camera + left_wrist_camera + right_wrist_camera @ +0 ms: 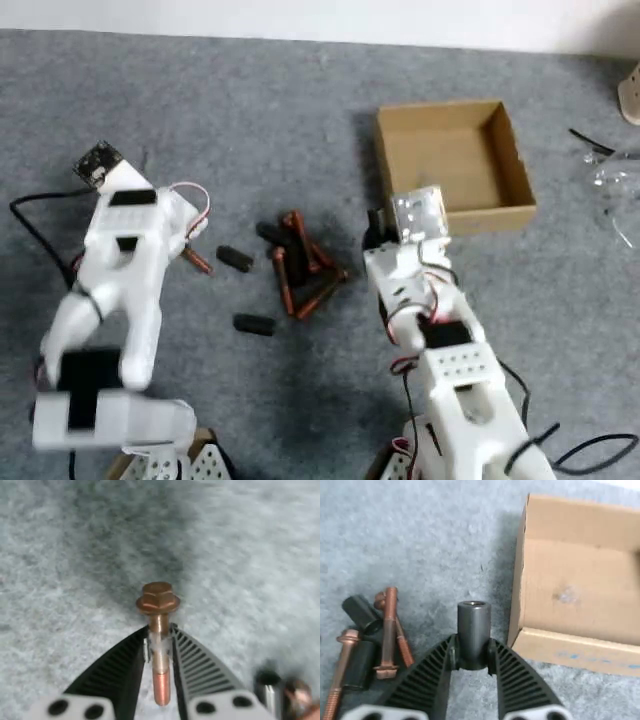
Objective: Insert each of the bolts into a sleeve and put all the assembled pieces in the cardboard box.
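Seemingly readied for joining, the left gripper clamps a bolt by its shank, head outward, while the right gripper grasps a sleeve, bore exposed, just beside the box, the unassembled pile lying between them.

Robotics lab bench, judging by grey felt mat and loose cables.

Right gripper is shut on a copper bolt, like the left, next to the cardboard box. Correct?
No: right wrist view shows the right gripper shut on a dark sleeve. The left gripper holds a copper bolt; the cardboard box is beside the right one.
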{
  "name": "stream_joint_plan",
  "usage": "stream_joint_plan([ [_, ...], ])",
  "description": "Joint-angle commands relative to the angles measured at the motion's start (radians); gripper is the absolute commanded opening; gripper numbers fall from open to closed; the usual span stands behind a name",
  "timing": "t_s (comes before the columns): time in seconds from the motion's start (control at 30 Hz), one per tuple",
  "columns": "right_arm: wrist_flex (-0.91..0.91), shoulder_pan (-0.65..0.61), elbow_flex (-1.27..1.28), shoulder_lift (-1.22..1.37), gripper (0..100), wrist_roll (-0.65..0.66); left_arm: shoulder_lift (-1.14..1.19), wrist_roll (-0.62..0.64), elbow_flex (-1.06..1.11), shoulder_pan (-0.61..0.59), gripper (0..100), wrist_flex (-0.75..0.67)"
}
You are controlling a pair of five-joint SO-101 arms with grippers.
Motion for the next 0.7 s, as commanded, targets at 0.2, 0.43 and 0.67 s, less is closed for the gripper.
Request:
stream_joint_plan([
  [0.2, -0.036, -0.074, 0.102, -0.257, 0.4, 0.035, -0.665, -0.118, 0.312, 0.130, 0, -0.054],
  [0.43, -0.035, -0.090, 0.185, -0.414, 0.4, 0.035, -1.047, -0.195, 0.542, 0.137, 0, -0.092],
  [0.67, 0.053, -0.220, 0.260, -0.573, 0.4, 0.103, -1.411, -0.267, 0.690, 0.142, 0, -0.103],
])
